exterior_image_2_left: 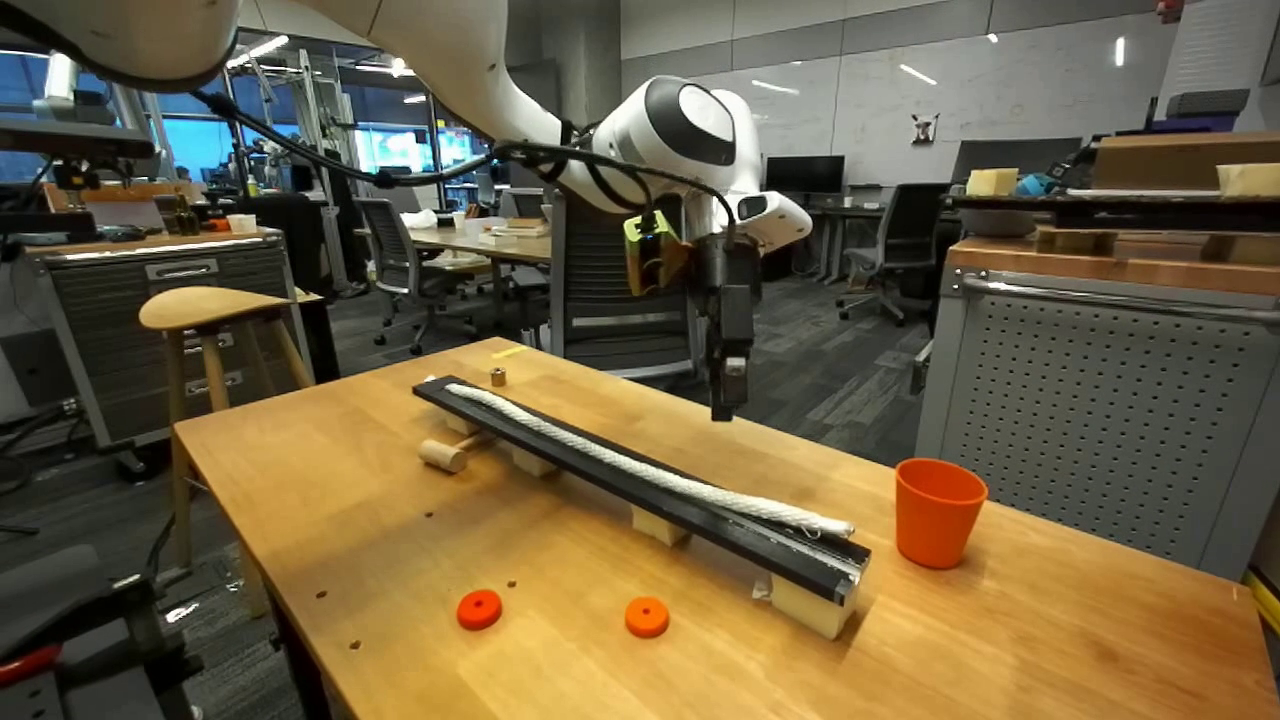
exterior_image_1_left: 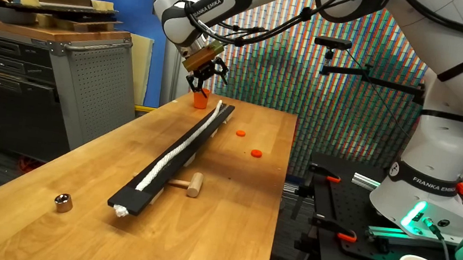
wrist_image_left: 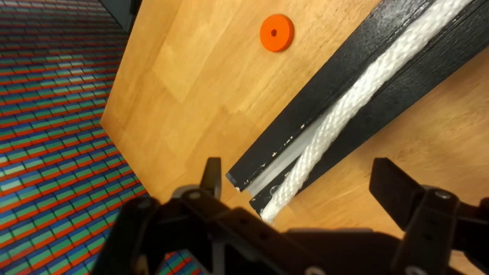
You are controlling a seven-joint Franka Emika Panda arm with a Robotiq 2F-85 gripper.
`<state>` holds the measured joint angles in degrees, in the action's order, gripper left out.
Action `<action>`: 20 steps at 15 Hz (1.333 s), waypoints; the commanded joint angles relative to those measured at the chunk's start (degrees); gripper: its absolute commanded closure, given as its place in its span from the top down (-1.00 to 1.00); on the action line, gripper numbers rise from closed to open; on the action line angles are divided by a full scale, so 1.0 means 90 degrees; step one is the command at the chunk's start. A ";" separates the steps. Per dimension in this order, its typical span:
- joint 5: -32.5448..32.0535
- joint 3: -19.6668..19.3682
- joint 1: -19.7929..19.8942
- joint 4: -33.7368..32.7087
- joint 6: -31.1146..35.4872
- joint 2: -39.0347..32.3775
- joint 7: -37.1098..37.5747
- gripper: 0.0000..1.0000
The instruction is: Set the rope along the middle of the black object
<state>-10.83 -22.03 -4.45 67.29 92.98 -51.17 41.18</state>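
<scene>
At five o'clock in wrist view, rope end (wrist_image_left: 282, 195) lies off black bar's groove (wrist_image_left: 278, 167); likely light, limp: pinch just behind tip. Fingers (wrist_image_left: 391, 191) spread wide, holding nothing.

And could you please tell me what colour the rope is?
The rope is white and braided, best seen in the wrist view.

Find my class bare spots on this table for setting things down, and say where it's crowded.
Bare table lies between the mallet and the discs, and along the bar between the metal cylinder and the cup. Crowded: the bar's cup end, with the open gripper above the rope, and under the bar by the mallet's handle.
</scene>
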 commanded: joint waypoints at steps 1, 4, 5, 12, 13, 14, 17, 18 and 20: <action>0.0295 0.0340 0.0428 -0.0160 -0.0360 -0.0045 0.0940 0.82; 0.0554 0.0437 0.0705 -0.0189 -0.0366 -0.0075 0.1572 0.95; 0.0636 0.0467 0.0792 -0.0211 -0.0360 -0.0090 0.1743 1.00; 0.0935 0.0694 0.1069 -0.0365 -0.0221 -0.0309 0.2494 1.00; 0.0942 0.0722 0.1061 -0.0376 -0.0225 -0.0348 0.2564 1.00; 0.0934 0.0748 0.1040 -0.0382 -0.0205 -0.0393 0.2625 1.00; 0.0906 0.0815 0.1037 -0.0445 -0.0198 -0.0517 0.2792 1.00; 0.0891 0.0811 0.1044 -0.0452 -0.0190 -0.0552 0.2848 0.99; 0.0872 0.0785 0.1060 -0.0452 -0.0172 -0.0598 0.2967 0.72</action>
<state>-3.22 -15.48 3.98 66.09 91.81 -54.89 65.55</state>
